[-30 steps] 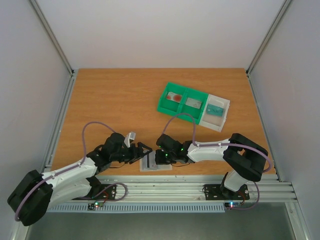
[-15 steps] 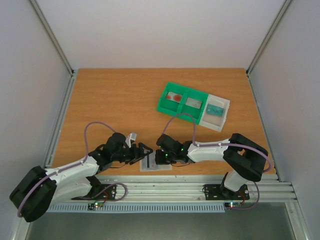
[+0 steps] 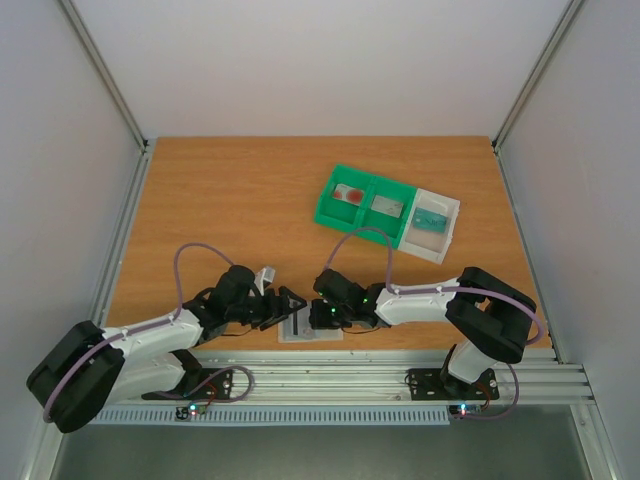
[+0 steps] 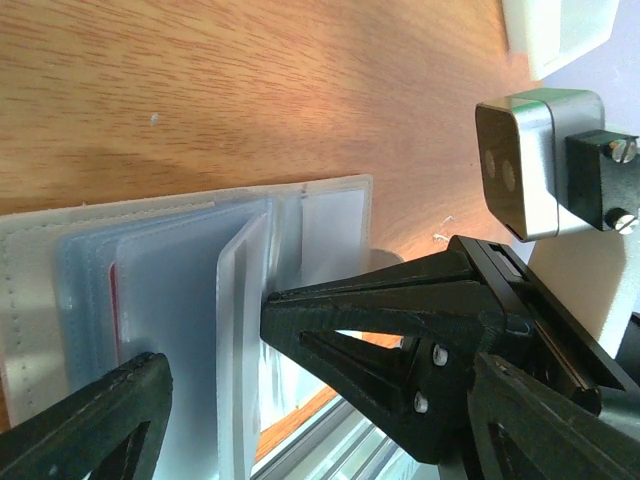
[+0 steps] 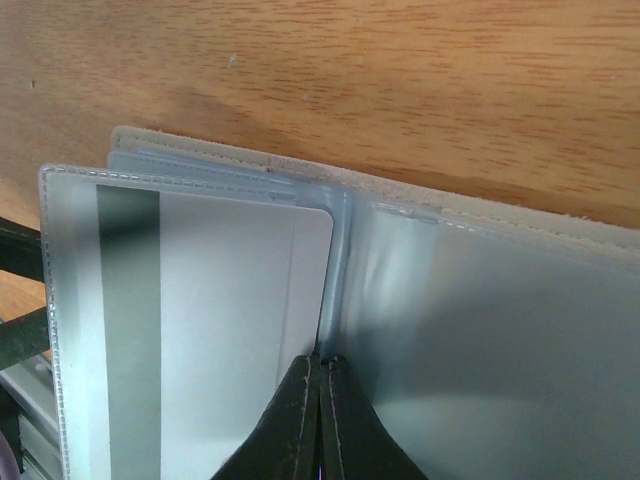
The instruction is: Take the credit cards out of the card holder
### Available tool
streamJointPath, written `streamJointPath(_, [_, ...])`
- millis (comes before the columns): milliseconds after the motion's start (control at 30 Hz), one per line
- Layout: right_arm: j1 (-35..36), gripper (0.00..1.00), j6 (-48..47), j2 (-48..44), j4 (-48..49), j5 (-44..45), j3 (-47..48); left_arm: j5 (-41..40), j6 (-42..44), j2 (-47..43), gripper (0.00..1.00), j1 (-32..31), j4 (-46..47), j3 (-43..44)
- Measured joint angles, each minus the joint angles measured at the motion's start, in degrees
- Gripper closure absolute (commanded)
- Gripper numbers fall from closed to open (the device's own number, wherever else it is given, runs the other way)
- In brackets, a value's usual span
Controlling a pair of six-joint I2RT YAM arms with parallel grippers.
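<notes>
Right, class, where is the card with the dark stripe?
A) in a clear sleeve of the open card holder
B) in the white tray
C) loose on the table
A: the right wrist view shows the striped card behind the card holder's stitched clear plastic.

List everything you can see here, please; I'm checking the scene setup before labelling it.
table: one, wood brown, under everything
card holder: one, beige with clear sleeves, open at the near edge between the grippers
credit card: one visible, pale with dark stripe, inside a sleeve
green tray: one, two compartments, far right
white tray: one, beside the green tray's right end
tray contents: three, red-marked, pale, teal; too small to identify
left gripper: black, open, left of the holder
right gripper: black, shut, tips on the holder's fold
</notes>
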Motion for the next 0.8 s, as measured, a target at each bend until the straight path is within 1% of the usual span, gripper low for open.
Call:
streamJointPath(100, [0.0, 0.97, 0.0, 0.0, 0.5, -0.1, -0.2, 0.0, 0.1, 0.0, 0.24, 0.0, 0.0, 0.0])
streamJointPath(400, [0.0, 0.97, 0.3, -0.4, 2.1, -0.1, -1.2, 0.0, 1.0, -0.3, 0.45, 0.0, -0.4, 0.0])
streamJointPath(700, [0.0, 0.97, 0.6, -0.5, 2.8, -0.1, -1.6, 0.0, 1.0, -2.4, 0.66, 0.0, -0.8, 0.0])
streamJointPath(800, [0.0, 0.97, 0.6, -0.6, 2.9, 0.0, -1.7, 0.0, 1.0, -2.5, 0.7, 0.0, -0.9, 0.0])
